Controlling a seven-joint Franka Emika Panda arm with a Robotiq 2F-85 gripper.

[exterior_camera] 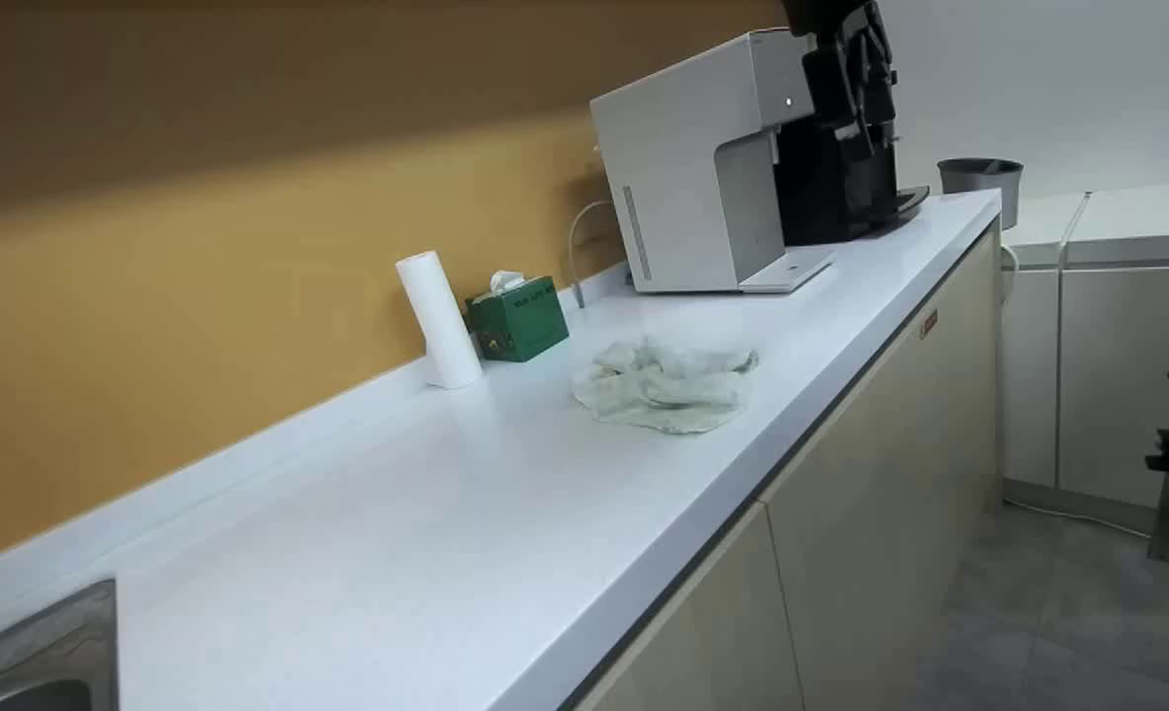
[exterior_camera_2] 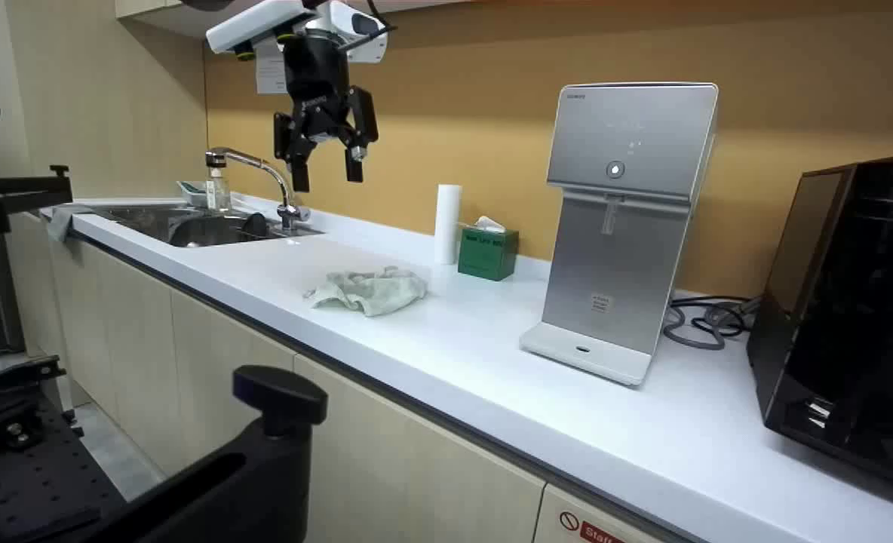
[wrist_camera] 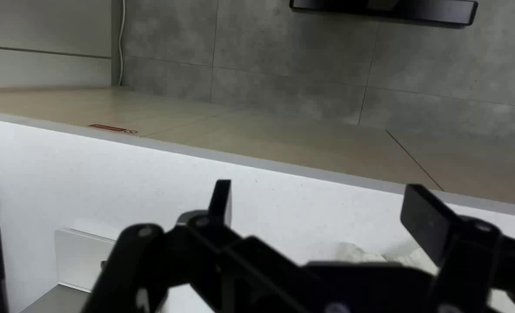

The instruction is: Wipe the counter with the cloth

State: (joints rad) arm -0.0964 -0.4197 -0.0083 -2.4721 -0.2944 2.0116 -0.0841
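gripper (exterior_camera_2: pixel 327 172) up in the air, well above the counter (exterior_camera_2: pixel 484 332), fingers (wrist_camera: pixel 427 221) wide apart, holds nothing. wrist view agrees: fingers spread, counter and floor (wrist_camera: pixel 283 52) showing past them. cloth (exterior_camera_2: pixel 373 290) is pale, crumpled, lying on the counter, well below the gripper and apart from it; both exterior views put it between sink (exterior_camera: pixel 61 632) and dispenser (exterior_camera_2: pixel 631 219), nearer the front edge than the roll (exterior_camera_2: pixel 447 225). wrist view gets only part of the cloth, partly hidden behind the gripper. facing the counter: roll stands on end by the far wall (exterior_camera_2: pixel 416 136), green box (exterior_camera_2: pixel 487 255) just right of it, tissue (exterior_camera_2: pixel 489 225) sticking out the top. dispenser right of the box, then cables (exterior_camera_2: pixel 703 345), then black machine (exterior_camera_2: pixel 854 317) at the right, cut off by the view edge. sink at the left end, faucet (exterior_camera_2: pixel 262 166) by it, bottle (exterior_camera_2: pixel 220 194) near the faucet. in an exterior view a grey bin (exterior_camera: pixel 984 180) shows past the counter's far end. red sign (exterior_camera_2: pixel 597 532) on the cabinet (exterior_camera_2: pixel 416 437), low at the right. arm (exterior_camera_2: pixel 262 24) at the top left, partly out of view.
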